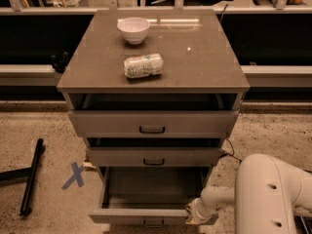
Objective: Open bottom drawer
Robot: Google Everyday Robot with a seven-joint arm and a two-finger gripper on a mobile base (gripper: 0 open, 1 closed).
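Bottom drawer [127,215] extended; tool [195,213] located at its right front corner.
The bottom drawer is seen drawn out further than the middle drawer [154,156] and top drawer [152,123] above it. The tool is placed against the right end of the drawer front; whether it is open or closed cannot be told. A white bowl [133,29] and a packet [143,65] are carried on the desk [204,62].

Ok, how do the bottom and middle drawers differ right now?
The bottom drawer is pulled far out, its inside showing; the middle drawer is barely out. The gripper sits at the bottom drawer's front corner; nothing touches the middle drawer. Both have grey-brown fronts and black handles.
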